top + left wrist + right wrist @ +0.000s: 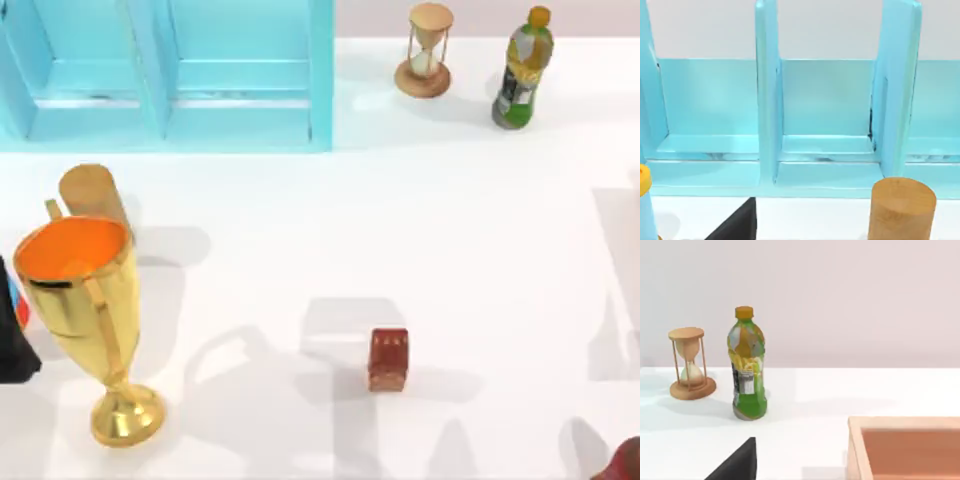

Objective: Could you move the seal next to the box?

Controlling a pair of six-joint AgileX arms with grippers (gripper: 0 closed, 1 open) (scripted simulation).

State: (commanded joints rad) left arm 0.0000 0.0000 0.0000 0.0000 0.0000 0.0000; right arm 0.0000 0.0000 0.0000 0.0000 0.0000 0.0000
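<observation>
The seal [388, 360] is a small glossy reddish-brown marbled block. It stands alone on the white table, a little right of the middle and near the front. The box [905, 447] is a pale wooden open container, and I see its rim and inner wall at the edge of the right wrist view. A black part of my left gripper [737, 225] shows low in the left wrist view, facing a blue shelf. A like black part of my right gripper [737, 462] shows low in the right wrist view, short of a bottle. Neither gripper is near the seal.
A tall gold trophy [85, 310] stands front left, with a wooden cylinder [90, 195] behind it. A light blue shelf unit [165, 75] fills the back left. An hourglass [428, 50] and a green bottle [522, 68] stand back right. A dark red rounded object [625, 462] sits at the front right corner.
</observation>
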